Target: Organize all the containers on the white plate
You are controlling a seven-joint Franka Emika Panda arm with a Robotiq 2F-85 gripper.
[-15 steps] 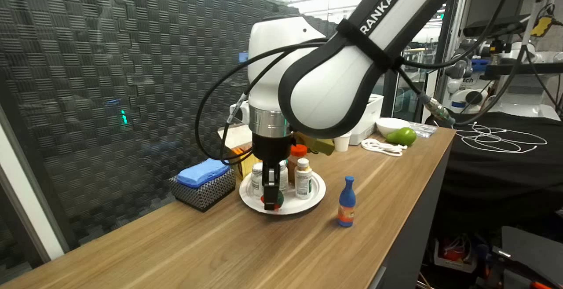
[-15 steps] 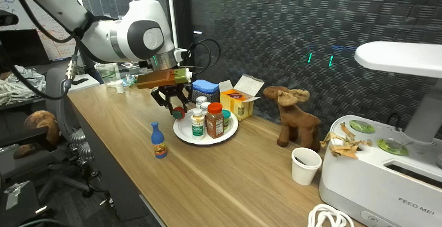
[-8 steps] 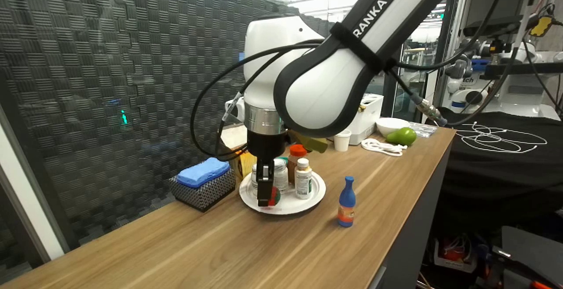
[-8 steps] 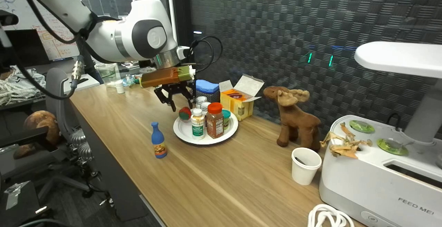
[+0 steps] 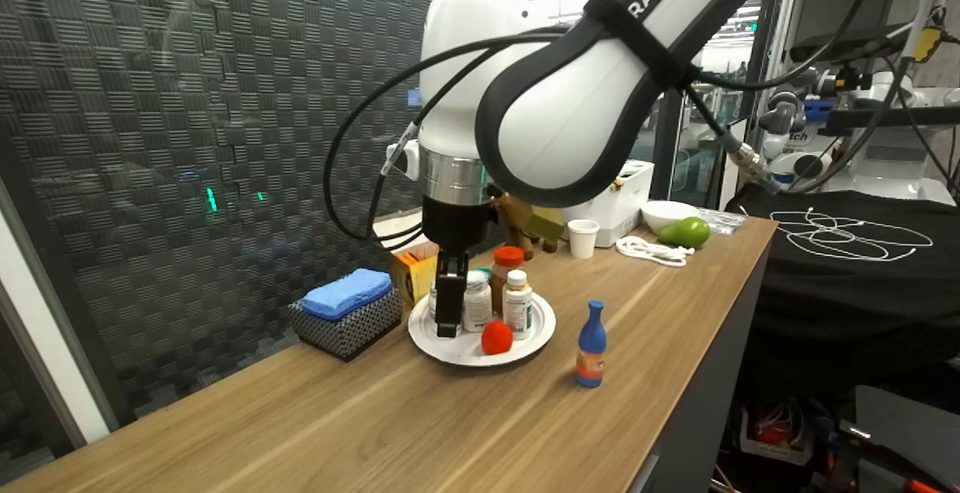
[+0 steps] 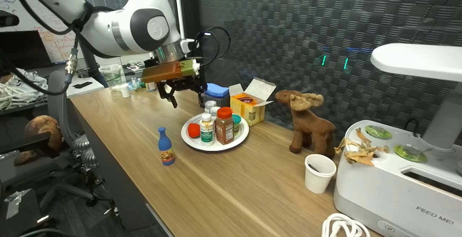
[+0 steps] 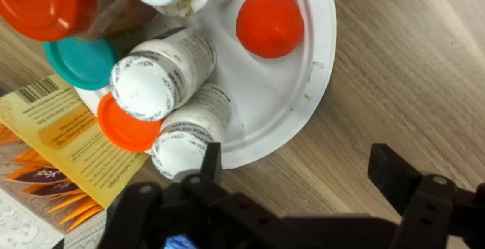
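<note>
The white plate [image 7: 303,116] bears several containers. A brown jar with a red cap [image 6: 224,125], a white bottle with a green label [image 6: 206,131] and a teal-lidded tub [image 7: 81,64] stand close together. Beside them are two white bottles, a nearer one [image 7: 189,139] and one [image 7: 147,84] behind it. On the bare part of the plate lies a round red thing [image 7: 269,24]. My gripper [image 7: 295,158] hangs open above the plate's edge, nothing between its fingers. One finger overlaps the nearer white bottle in the wrist view; whether they touch I cannot tell.
A blue bottle [image 5: 591,347] stands on the table beside the plate. An open yellow carton [image 6: 249,109] and a dark box with a blue cloth [image 5: 345,313] border the plate's back. Further off are a brown toy moose [image 6: 310,125], a paper cup [image 6: 319,174] and a small white container [image 6: 125,90].
The gripper has spread its fingers and let go of the red thing, which has dropped onto the plate and turned. The arm has risen from it.
</note>
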